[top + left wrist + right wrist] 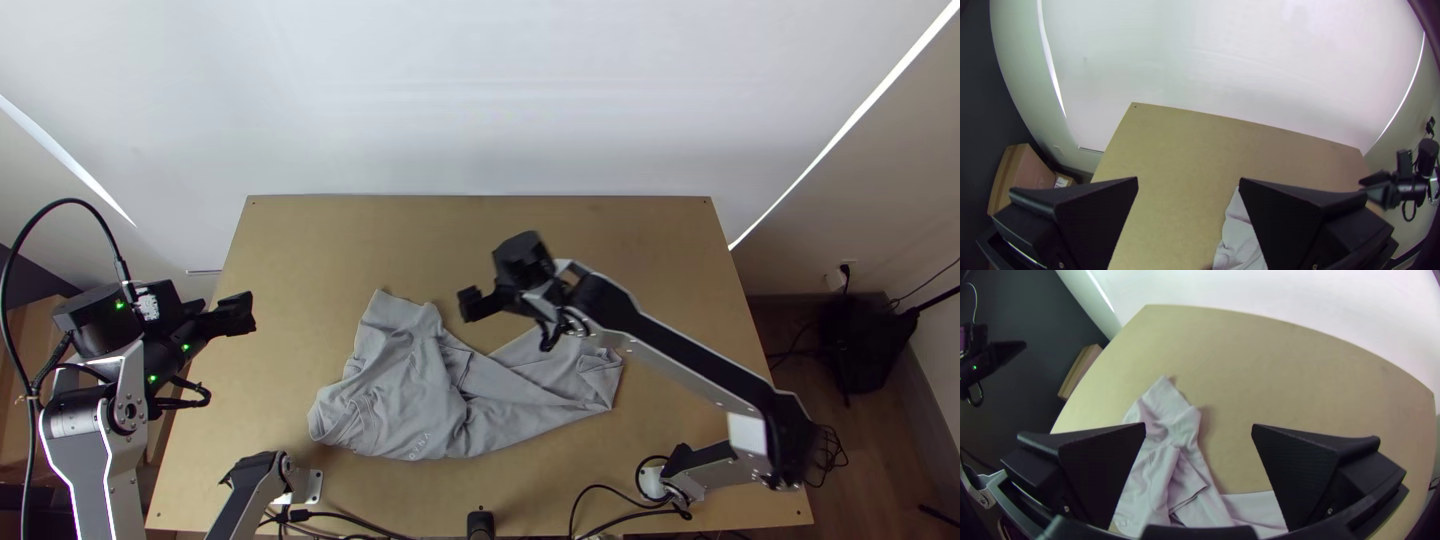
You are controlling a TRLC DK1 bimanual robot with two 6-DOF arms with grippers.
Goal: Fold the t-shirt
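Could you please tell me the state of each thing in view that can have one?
T-shirt: rumpled and unevenly spread on the table, not neatly folded.
Left gripper: open, empty.
Right gripper: open, empty.
Cardboard box: beyond the table's left side; sealed or not, I cannot tell.

Along the far edge of the light wooden table we have a broad bare strip for passing, beyond the crumpled light-grey cotton t-shirt. A second bare lane runs between the shirt and the left gripper with its wide flat black fingers. The silver-grey right arm with black joints bars our way across the right half, its matching black right gripper near the shirt's far side. Black cables and a short black post obstruct us at the near edge.
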